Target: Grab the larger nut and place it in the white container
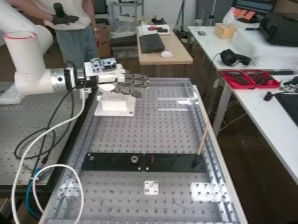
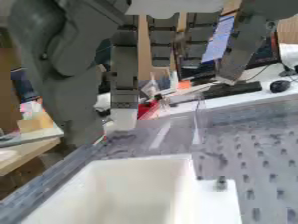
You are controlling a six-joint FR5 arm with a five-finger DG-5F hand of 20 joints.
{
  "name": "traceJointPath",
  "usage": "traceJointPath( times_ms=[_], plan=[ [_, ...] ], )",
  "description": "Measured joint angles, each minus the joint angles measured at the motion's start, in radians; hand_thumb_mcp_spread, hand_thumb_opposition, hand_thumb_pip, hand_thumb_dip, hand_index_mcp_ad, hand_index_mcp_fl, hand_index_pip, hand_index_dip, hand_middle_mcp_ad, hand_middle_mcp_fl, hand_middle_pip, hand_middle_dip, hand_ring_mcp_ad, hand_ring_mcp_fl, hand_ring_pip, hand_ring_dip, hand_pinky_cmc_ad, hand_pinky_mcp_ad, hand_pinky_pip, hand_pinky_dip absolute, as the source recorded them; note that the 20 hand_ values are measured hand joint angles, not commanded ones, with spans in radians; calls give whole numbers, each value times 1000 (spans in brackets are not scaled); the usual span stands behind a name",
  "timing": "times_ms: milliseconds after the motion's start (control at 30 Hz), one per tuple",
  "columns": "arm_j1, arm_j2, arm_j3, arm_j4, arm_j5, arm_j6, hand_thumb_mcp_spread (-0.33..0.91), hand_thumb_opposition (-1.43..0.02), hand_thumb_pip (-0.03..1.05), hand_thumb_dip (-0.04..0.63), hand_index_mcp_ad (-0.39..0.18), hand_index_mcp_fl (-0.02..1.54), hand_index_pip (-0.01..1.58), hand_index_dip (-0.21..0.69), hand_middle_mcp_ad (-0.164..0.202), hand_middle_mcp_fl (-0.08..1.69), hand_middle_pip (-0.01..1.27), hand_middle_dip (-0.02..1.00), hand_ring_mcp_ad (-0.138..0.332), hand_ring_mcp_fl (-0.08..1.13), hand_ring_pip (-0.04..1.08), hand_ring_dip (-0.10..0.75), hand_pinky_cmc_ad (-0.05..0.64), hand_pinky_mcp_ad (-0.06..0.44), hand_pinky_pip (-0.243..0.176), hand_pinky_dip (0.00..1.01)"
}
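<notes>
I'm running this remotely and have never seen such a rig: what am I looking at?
The machine is a white arm with a dark grey mechanical hand. The high view looks down the bench from a fixed camera; the wrist view comes from the arm's wrist. The hand is raised near the white container, fingers fairly straight, with nothing visibly held. On the bench lies a flat black bar, carrying the larger nut and, it seems, the smaller nut. A thin stick slants up near the bar.

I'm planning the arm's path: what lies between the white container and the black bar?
Bare, perforated bench top, seen in the high view, between the white container and black bar.
</notes>
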Motion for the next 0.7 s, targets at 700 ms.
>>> traceJointPath(
  times_ms=[700],
  plan=[
    [85, 6, -12, -80, 133, -32, 384, -873, 787, 204, -188, 21, 1545, -5, 61, 3, 133, 188, 119, 3, 211, 117, 333, 278, -105, 682]
  ],
)
